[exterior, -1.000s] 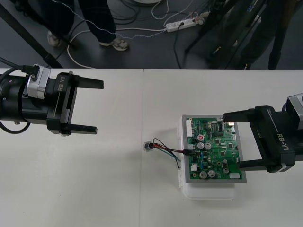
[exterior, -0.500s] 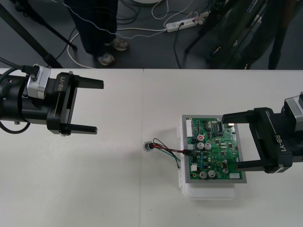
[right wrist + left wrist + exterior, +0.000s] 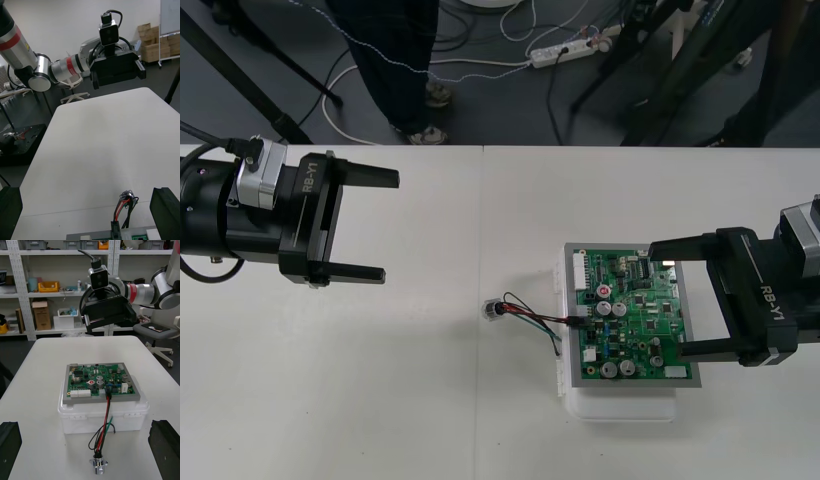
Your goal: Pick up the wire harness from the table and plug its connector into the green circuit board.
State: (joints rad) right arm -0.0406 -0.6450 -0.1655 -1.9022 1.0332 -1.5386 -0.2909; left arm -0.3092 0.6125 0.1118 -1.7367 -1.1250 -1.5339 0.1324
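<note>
Insertion looks complete, judged from how the parts lie. The wire harness (image 3: 525,316) has its black plug (image 3: 108,392) seated in the green circuit board (image 3: 635,320), at the edge that faces the left arm. The board sits on a white base (image 3: 620,408) on the table (image 3: 380,400).

Harness condition: red, black and green wires run from the plug over the rim of the base and down to the table in a loose loop. The round metal socket (image 3: 493,309) lies on the table near the base, apart from the board.

Left gripper (image 3: 388,226): at its own side, well apart from the board. Fingers are spread wide with nothing between them.

Right gripper (image 3: 668,297): at the board's opposite end. Fingers are spread wide, both above the board, gripping nothing.

Next move, as a judgement: no further grasp is required. Confirm that the plug is fully seated, then draw the arms clear without snagging the loose wires.
</note>
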